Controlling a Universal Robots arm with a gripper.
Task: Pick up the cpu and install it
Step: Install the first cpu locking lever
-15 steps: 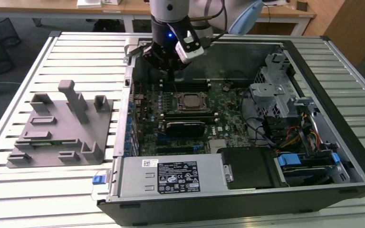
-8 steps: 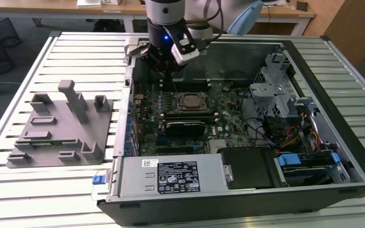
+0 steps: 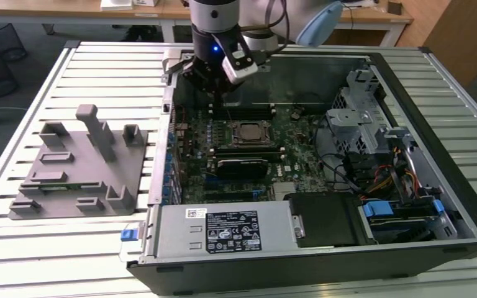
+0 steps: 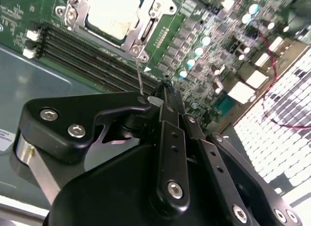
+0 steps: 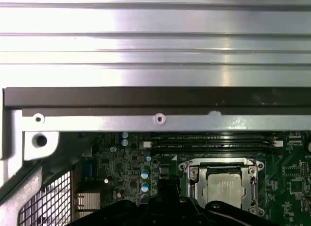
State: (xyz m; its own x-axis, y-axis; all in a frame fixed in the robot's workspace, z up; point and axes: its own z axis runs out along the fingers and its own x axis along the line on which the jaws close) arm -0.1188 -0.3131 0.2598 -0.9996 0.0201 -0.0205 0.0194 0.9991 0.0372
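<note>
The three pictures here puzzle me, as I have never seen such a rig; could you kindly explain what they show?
You are looking at one robot arm working over an opened computer case that lies on a slatted metal table. The exterior view comes from a camera off the arm; both wrist views come from cameras riding on the arm. The arm's gripper hangs inside the case, above the green motherboard. The cpu, a small square chip with a pale metal top, sits in its metal-framed socket; it appears in both wrist views too. Beside the case, on the exterior view's left, lies a grey plastic fixture. The gripper seems to hold nothing.
</note>
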